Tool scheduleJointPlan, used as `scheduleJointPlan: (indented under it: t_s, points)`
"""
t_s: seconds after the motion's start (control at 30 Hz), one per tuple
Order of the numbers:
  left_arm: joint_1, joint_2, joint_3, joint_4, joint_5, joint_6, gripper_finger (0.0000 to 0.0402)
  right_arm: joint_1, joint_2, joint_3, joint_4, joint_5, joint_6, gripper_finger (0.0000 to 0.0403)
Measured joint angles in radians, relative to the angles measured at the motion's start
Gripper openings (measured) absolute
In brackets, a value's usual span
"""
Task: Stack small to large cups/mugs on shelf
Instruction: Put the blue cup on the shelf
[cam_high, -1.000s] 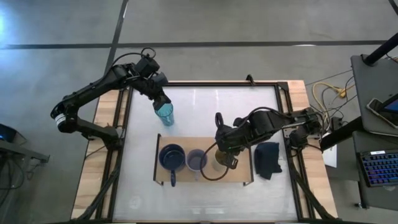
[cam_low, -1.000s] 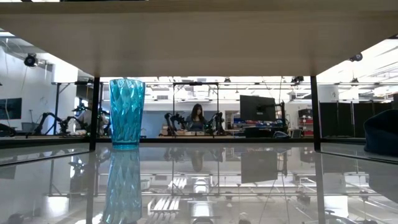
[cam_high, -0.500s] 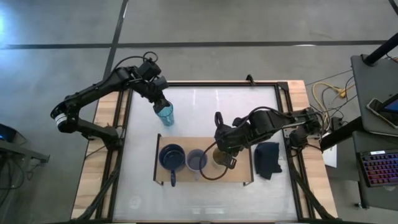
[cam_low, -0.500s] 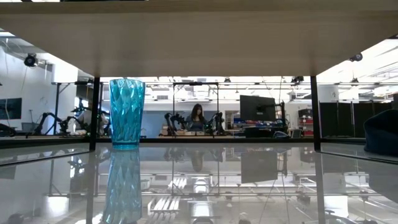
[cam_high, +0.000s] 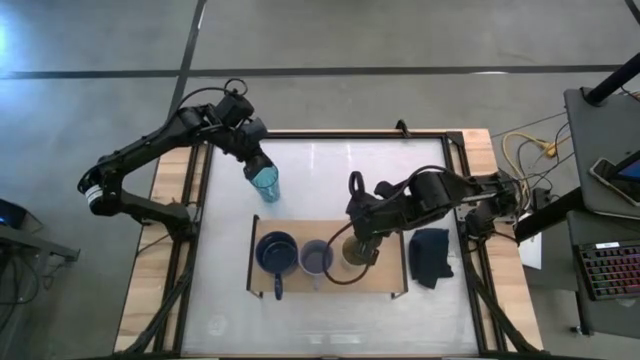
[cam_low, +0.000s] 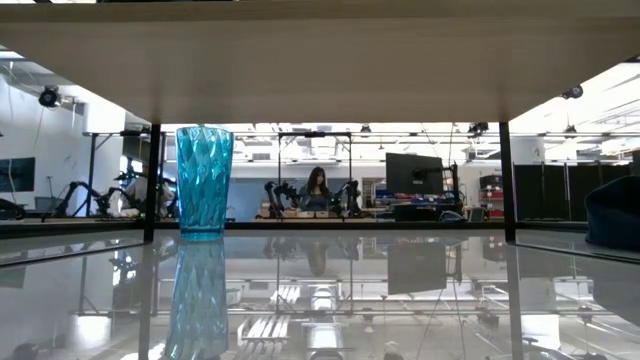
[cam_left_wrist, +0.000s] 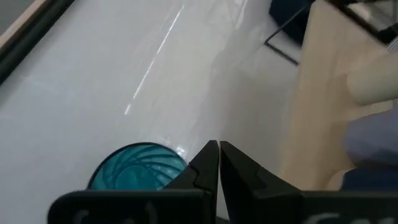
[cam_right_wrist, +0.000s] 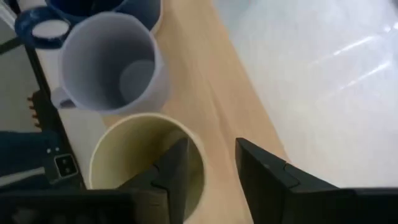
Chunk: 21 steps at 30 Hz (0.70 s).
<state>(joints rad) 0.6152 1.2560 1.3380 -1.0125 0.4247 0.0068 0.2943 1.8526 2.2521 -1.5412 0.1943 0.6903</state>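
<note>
On the light-wood shelf (cam_high: 388, 275) stand the navy mug (cam_high: 277, 252), the grey-lavender mug (cam_high: 316, 258) and the tan cup (cam_high: 347, 258), side by side on their bases. My right gripper (cam_right_wrist: 211, 165) is open over the tan cup (cam_right_wrist: 124, 165). One finger is inside the cup's rim (cam_right_wrist: 200, 163) and the other is outside it. The teal tumbler (cam_high: 266, 184) stands upright on the white table (cam_high: 350, 180), behind the shelf. My left gripper (cam_left_wrist: 219, 144) is shut just above and beside the tumbler (cam_left_wrist: 137, 168). My right gripper comes at the tan cup from above, slanting down, with the cup's wall between its open fingers (cam_right_wrist: 261, 168). I cannot tell whether the inner finger touches the wall; wood shows between the rim and the outer finger. The cup stands upright on the shelf.
A dark folded cloth (cam_high: 430, 255) lies on the table right of the shelf. The shelf's black frame ends (cam_high: 252, 258) rise at its left and right. There is bare white table behind the shelf and to the tumbler's right.
My right gripper has shifted a little toward the table's far edge over the tan cup, which stays upright on the shelf. The tumbler has not moved.
</note>
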Motion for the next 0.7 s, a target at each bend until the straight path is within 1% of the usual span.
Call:
scheduleJointPlan:
  t_s: [0.07,0.23,0.3,0.43,0.57,0.7]
  points:
    - [0.001,0.0,-0.001,-0.02,-0.047,0.017,0.0,0.0,-0.003,0.015,-0.009,0.03,-0.001,0.0134]
    - [0.012,0.0,0.013,-0.132,-0.295,0.037,0.0,0.0,-0.03,0.035,-0.029,0.109,0.013,0.0158]
    - [0.026,0.001,0.013,-0.154,-0.36,0.052,0.0,0.0,-0.04,0.035,-0.03,0.123,0.021,0.0167]
    - [0.05,0.029,0.012,-0.177,-0.369,0.035,0.0,0.0,-0.056,0.034,-0.03,0.131,0.023,0.0183]
    - [0.065,0.1,0.011,-0.238,-0.356,-0.025,0.0,-0.006,-0.064,0.034,-0.03,0.144,0.016,0.0194]
    - [0.066,0.155,0.01,-0.266,-0.352,-0.027,0.0,-0.014,-0.069,0.034,-0.03,0.148,0.017,0.0198]
